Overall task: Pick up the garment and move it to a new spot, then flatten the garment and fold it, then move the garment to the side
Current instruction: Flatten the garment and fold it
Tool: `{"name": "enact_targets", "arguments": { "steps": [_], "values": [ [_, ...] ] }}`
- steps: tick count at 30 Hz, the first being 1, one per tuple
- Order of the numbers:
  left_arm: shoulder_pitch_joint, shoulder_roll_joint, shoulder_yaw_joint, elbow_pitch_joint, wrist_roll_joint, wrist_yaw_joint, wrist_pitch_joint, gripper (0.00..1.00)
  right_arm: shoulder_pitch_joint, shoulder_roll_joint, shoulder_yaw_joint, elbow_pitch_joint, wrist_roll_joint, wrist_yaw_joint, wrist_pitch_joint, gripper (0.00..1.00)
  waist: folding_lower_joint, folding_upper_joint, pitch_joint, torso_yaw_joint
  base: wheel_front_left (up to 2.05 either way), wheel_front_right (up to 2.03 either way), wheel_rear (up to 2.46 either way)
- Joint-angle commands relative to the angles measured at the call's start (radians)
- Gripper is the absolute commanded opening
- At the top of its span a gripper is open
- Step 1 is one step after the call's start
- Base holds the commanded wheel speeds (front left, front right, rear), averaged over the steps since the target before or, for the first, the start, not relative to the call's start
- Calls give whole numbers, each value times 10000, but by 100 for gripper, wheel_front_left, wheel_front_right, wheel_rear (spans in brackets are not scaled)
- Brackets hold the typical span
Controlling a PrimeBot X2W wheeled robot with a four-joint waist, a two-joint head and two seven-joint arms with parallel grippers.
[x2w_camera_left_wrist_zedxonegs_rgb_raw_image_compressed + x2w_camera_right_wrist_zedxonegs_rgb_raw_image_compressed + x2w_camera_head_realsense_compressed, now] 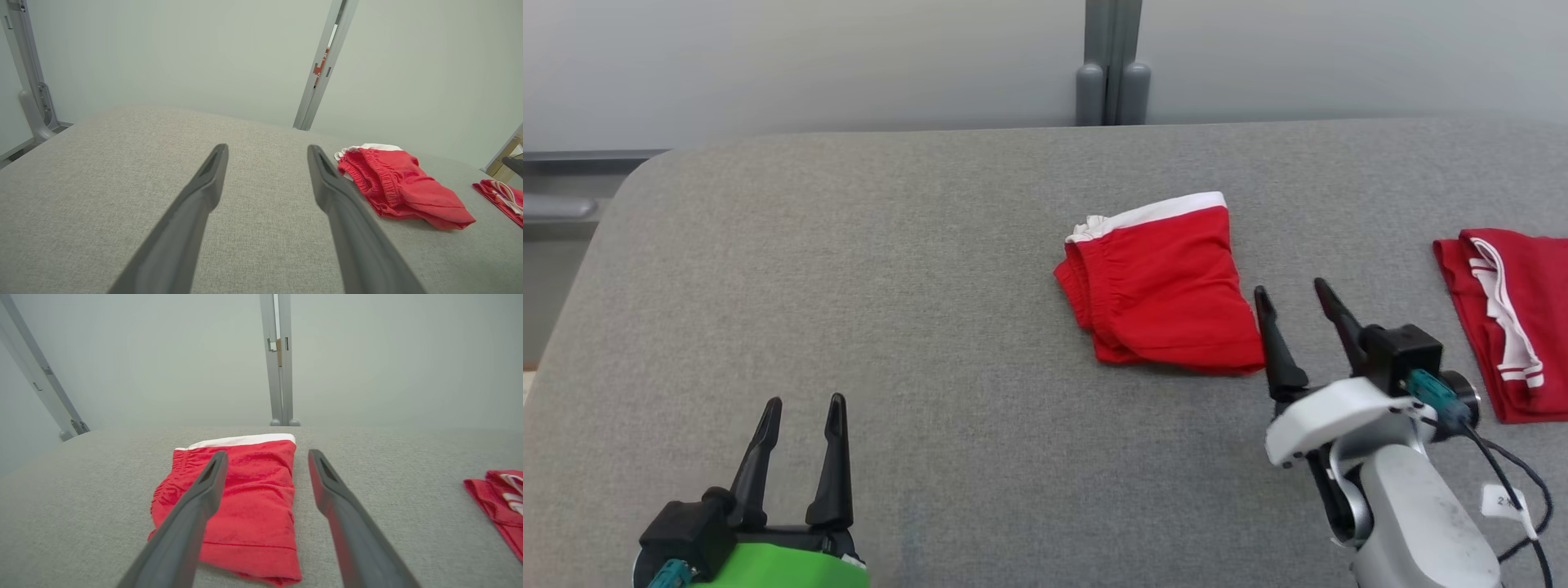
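The folded red garment [1164, 286] lay right of centre in the head view on the grey table [890, 269]. At its lower right corner the right gripper [1290, 288] held its jaws spread wide, gripping nothing; the left gripper [805, 400], lower left, likewise spread and empty

white-edged red garment [1168, 286], plain grey surface [890, 286], red cloth [1523, 327] with white stripes

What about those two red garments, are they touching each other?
Apart. The head view shows bare grey table between the folded red shorts and the other red garment.
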Motion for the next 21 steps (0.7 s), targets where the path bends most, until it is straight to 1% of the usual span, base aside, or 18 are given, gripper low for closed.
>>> {"name": "enact_targets", "arguments": {
  "steps": [1, 5, 9, 12, 16, 21],
  "values": [
    [157, 14, 74, -41, 24, 58, 4, 100, 511, 8, -347, -638, -350, -15, 37, 100, 0, 0, -161, -406, 0, 0, 0],
    [128, -35, 210, -102, 57, 73, 4, 100, 1530, 45, -1041, -2279, -899, -14, 273, 100, 0, 0, -198, -675, 0, 0, 0],
    [127, -93, 396, -132, 82, 90, 4, 100, 2156, 63, -1332, -3355, -1100, -14, 450, 100, 0, 0, -294, -943, 0, 0, 0],
    [157, -141, 531, -136, 108, 71, 6, 100, 2378, -189, -1204, -3689, -1094, -15, 579, 100, 0, 0, -373, -1077, 0, 0, 0],
    [269, -190, 638, -35, 181, 32, 6, 100, 2639, -580, -985, -3678, -821, -15, 643, 100, 0, 0, -563, -1162, 0, 0, 0],
    [396, -262, 787, 82, 234, 1, 6, 100, 2786, -684, -1007, -3702, -551, -15, 634, 100, 0, 0, -678, -1225, 0, 0, 0]
  ]
}}
